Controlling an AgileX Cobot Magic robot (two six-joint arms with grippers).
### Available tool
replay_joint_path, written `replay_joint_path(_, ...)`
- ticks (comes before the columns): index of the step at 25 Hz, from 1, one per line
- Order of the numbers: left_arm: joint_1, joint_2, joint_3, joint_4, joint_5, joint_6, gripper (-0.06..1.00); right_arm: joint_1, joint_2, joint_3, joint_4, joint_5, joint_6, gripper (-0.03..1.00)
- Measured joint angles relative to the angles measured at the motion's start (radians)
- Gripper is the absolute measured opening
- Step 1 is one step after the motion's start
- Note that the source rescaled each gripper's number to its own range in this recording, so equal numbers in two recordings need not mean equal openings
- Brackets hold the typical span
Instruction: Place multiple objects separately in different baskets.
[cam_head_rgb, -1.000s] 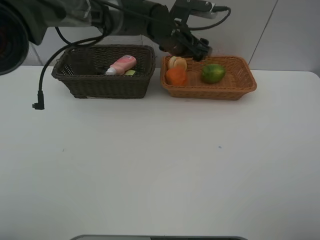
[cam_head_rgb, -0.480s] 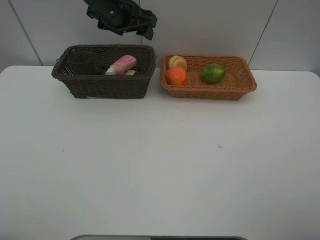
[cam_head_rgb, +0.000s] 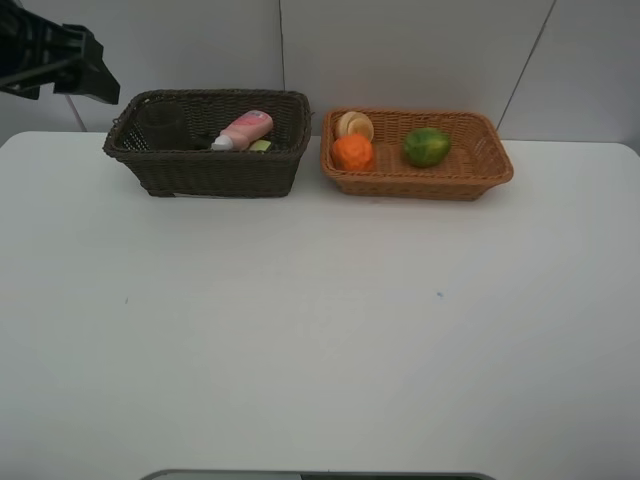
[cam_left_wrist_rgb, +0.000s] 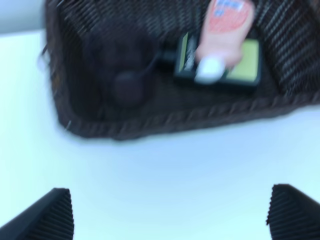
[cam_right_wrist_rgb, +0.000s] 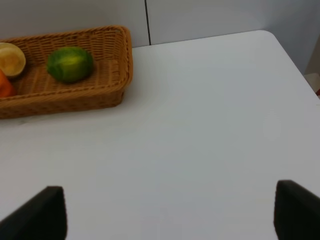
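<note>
So both baskets sat side by side at the back of the white table (cam_head_rgb: 320, 330), almost touching. The dark basket (cam_head_rgb: 205, 160) was on the left and had the pink tube (cam_head_rgb: 243, 129) lying in it, cap end down toward the middle. Under the tube was the green-labelled bottle (cam_left_wrist_rgb: 220, 62), lying flat on the basket floor, which the left wrist view showed best. The purple cup (cam_left_wrist_rgb: 122, 62) was in the same basket, over at the end away from the tan one, though it was blurry and dark against the wicker, so hard to make out.

The tan basket (cam_head_rgb: 470, 175) held the fruit: the orange (cam_head_rgb: 352, 152) near its left end, the peach (cam_head_rgb: 355, 125) just behind it and touching, and the lime (cam_head_rgb: 426, 146) a bit apart toward the middle.

The left gripper (cam_left_wrist_rgb: 170, 212) hung above bare table just in front of the dark basket, jaws spread wide with nothing in them. The right gripper (cam_right_wrist_rgb: 170, 212) was well away from the tan basket, also spread apart and empty.
</note>
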Motion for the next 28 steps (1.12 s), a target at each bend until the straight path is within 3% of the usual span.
replay_joint_path(14, 0.011, -0.526, 0.268, -0.014, 0.28, 0.009, 1.0, 0.0, 0.0, 0.0, 0.0, 0.0, 0.0, 0.75)
replay_joint_path(22, 0.011, -0.699, 0.291, -0.022, 0.578, 0.009, 1.0, 0.0, 0.0, 0.0, 0.0, 0.0, 0.0, 0.75)
replay_joint_path(28, 0.011, -0.907, 0.365, -0.014, 0.585, 0.009, 1.0, 0.0, 0.0, 0.0, 0.0, 0.0, 0.0, 0.75)
